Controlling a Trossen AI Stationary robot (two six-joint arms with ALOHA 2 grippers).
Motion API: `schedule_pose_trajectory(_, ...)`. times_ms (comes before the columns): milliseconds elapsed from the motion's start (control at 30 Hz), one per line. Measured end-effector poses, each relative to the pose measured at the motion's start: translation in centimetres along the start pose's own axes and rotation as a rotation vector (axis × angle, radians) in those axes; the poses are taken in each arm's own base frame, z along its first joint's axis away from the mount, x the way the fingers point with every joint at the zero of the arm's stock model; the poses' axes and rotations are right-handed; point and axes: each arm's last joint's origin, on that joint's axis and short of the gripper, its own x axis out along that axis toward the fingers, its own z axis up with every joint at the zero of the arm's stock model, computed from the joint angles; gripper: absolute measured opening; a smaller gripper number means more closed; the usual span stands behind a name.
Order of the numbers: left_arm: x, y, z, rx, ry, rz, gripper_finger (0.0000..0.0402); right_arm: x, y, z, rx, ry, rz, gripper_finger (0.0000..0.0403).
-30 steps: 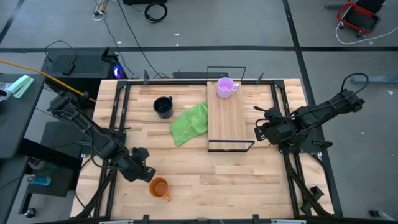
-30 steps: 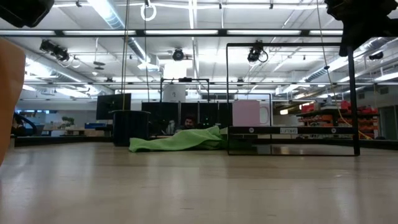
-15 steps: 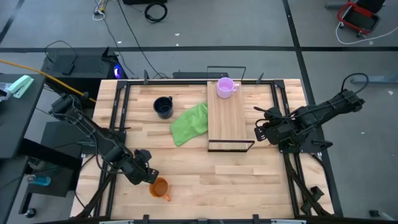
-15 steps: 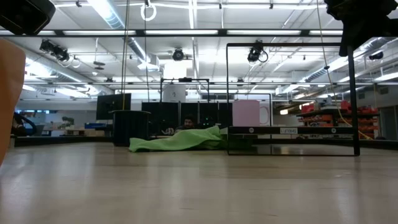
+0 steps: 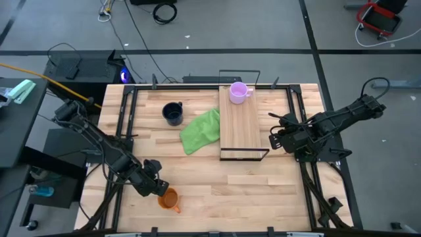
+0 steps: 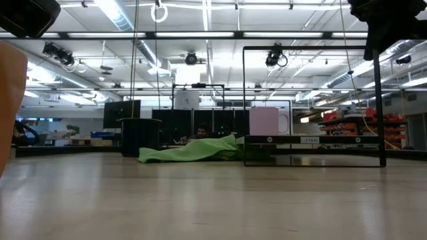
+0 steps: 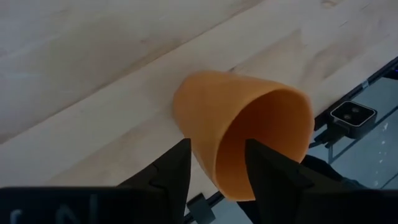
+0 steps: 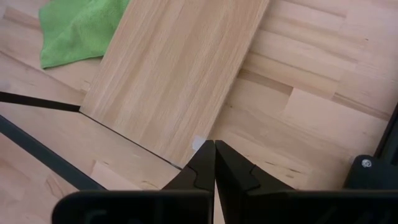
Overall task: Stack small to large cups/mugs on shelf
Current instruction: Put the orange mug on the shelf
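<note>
The orange mug (image 5: pixel 169 199) stands on its base near the table's front left corner; it also fills the left edge in the low view (image 6: pixel 10 107). My left gripper (image 7: pixel 217 165) is open at the mug's rim, both fingers still above the mug (image 7: pixel 236 143). I cannot see either finger touching it. The pale purple mug (image 5: pixel 238 92) stands on the far end of the shelf (image 5: pixel 240 128). The navy mug (image 5: pixel 173 113) sits on the table at the far left. My right gripper (image 8: pixel 214 155) hovers shut by the shelf's near right corner.
A crumpled green cloth (image 5: pixel 200 130) lies on the table against the shelf's left side, between it and the navy mug. Black wire frames (image 5: pixel 243 155) rise at the shelf's ends. Bare wood stretches across the table's near half (image 5: pixel 250 191).
My left gripper has moved a little toward the table's near edge and right, over the orange mug's rim, and its fingers have opened. The mug has stayed in place. My right gripper has kept still.
</note>
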Motion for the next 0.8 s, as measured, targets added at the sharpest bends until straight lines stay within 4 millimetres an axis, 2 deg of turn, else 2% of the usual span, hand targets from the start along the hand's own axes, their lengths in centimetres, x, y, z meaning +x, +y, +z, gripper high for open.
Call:
schedule_pose_trajectory(533, 3.1, -0.1, -0.5, 0.029, 0.035, 0.091, 0.0160, 0.0, 0.0, 0.0, -0.001, 0.000, 0.000, 0.0016)
schedule_pose_trajectory(800, 4.0, -0.5, 0.2, 0.001, 0.023, 0.082, 0.0151, 0.0, 0.0, 0.0, 0.000, 0.000, 0.000, 0.0016)
